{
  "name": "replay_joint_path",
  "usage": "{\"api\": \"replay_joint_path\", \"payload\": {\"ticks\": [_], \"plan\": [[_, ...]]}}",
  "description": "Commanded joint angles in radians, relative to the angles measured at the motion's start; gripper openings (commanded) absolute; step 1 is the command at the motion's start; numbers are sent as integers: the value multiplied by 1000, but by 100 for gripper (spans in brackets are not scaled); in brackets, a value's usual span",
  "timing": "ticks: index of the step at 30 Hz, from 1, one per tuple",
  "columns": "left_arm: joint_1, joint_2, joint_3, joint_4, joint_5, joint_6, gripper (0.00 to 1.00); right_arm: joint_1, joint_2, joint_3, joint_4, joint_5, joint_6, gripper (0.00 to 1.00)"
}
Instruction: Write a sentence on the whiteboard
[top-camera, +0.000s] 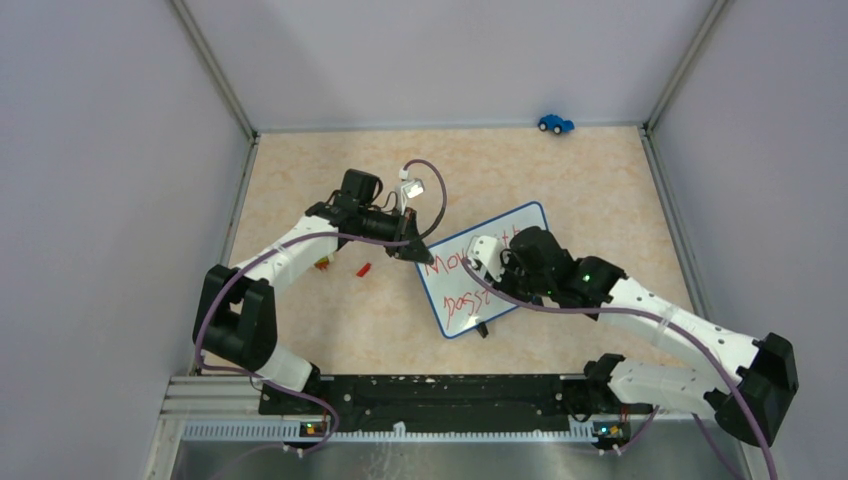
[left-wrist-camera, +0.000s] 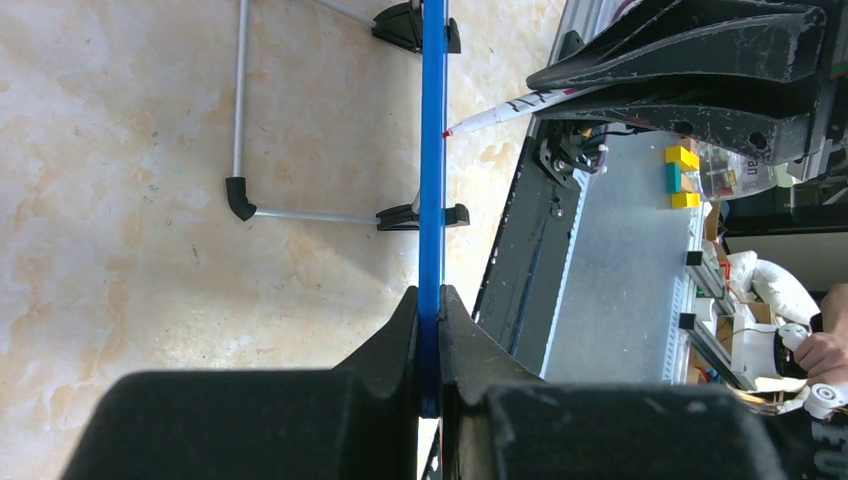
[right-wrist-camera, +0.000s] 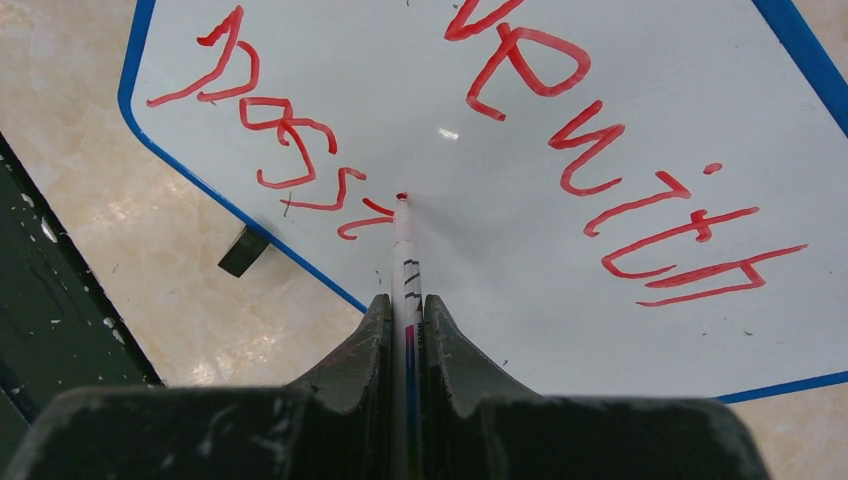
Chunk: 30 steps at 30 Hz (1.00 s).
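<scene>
Right end effector (right-wrist-camera: 405, 300) tight on the marker (right-wrist-camera: 404, 240), left end effector (left-wrist-camera: 430, 295) tight on the blue-rimmed whiteboard (left-wrist-camera: 432, 120) with its red sentence (right-wrist-camera: 585, 135).

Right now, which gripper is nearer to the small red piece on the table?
Left. The left gripper, clamped on the whiteboard rim, is just right of the small red piece. The right gripper, holding a marker over the board, is farther right.
</scene>
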Motion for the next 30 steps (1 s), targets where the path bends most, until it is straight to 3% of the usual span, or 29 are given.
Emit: {"api": "replay_joint_path", "payload": {"ticks": [1,14,30], "plan": [[13,5,-2,25,-42,18,0,5,16,25,22,18,2,0],[13,2,-1,24,-44,18,0,-33,-90,-4,-32,-18,4,0],[13,7,-1,27,-40,17,0,-45,-56,-10,-57,-21,-28,0]]}}
